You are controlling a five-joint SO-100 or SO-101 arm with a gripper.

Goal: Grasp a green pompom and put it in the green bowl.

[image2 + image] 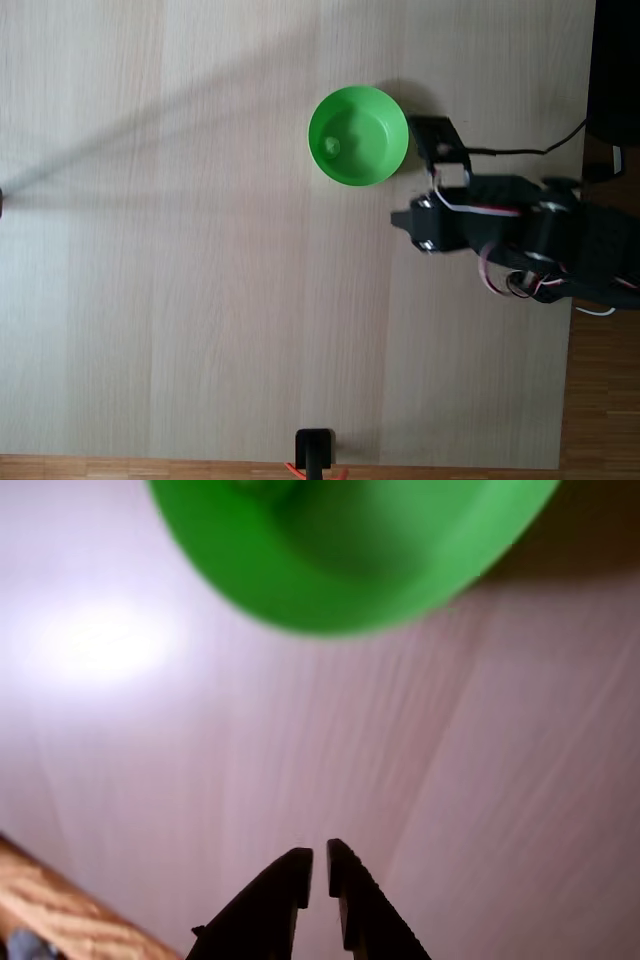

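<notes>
Fixed view: green pompom point(332, 146) inside green bowl point(385, 115).

Your arm point(520, 235) lay folded low, reaching in from the right of the fixed view; your gripper point(320, 865) was nearly closed, holding nothing.

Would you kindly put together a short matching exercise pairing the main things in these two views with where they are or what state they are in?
Things:
1. green pompom
2. green bowl
3. gripper
4. black cable

Places or states:
A. runs toward the right edge of the fixed view
B. nearly shut, holding nothing
C. lies inside the bowl
D. stands on the table beside the arm

Pairs: 1-C, 2-D, 3-B, 4-A
</notes>
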